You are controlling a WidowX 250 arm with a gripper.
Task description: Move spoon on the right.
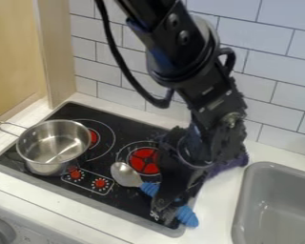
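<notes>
The gripper [167,213] hangs over the front right corner of the stove, above the handle of the spoon. The spoon [127,175] lies slantwise on the black cooktop, its metal bowl between the pot and the right burner. Its blue handle runs down to the right, and the handle's end is by the stove's front right edge. The gripper hides the middle part of the handle, and whether it holds the handle is unclear.
A metal pot [52,145] stands on the left of the stove [110,193]. Purple cloth [230,163] lies behind the gripper on the white counter [215,209]. A grey sink [269,202] is at the right, and a tiled wall [269,71] rises behind.
</notes>
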